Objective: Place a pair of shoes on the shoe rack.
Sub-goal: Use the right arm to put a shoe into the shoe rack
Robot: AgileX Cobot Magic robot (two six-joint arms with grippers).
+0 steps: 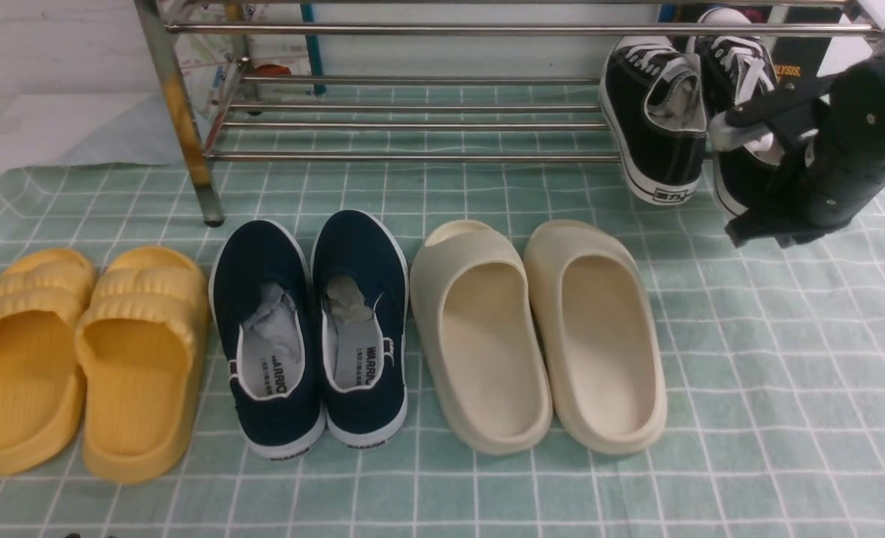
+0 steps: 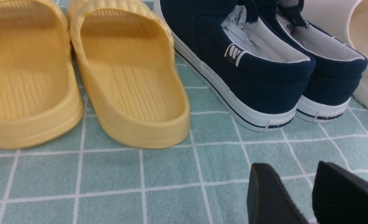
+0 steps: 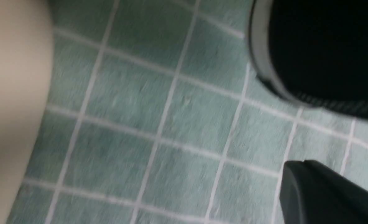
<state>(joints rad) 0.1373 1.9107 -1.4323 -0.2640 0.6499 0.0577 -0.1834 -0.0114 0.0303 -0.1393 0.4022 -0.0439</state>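
Observation:
The shoe rack (image 1: 412, 157) of shiny steel tubes stands across the back. The pair of shoes, two black sneakers with white laces (image 1: 655, 127) (image 1: 741, 67), leans side by side at its right end. Their toes are on the lower tier and their heels hang out over the front bar. My right gripper (image 1: 738, 228) is shut and empty, just in front of the right sneaker's heel. In the right wrist view its closed tips (image 3: 300, 163) hover over the cloth below a black heel (image 3: 320, 46). My left gripper (image 2: 291, 174) is open and empty, low over the cloth in front of the navy shoes.
On the green checked cloth (image 1: 786, 373) three pairs stand in a row before the rack: yellow slides (image 1: 84, 351), navy slip-ons (image 1: 312, 329) and cream slides (image 1: 540, 329). One rust-stained rack leg (image 1: 188, 142) stands at the left.

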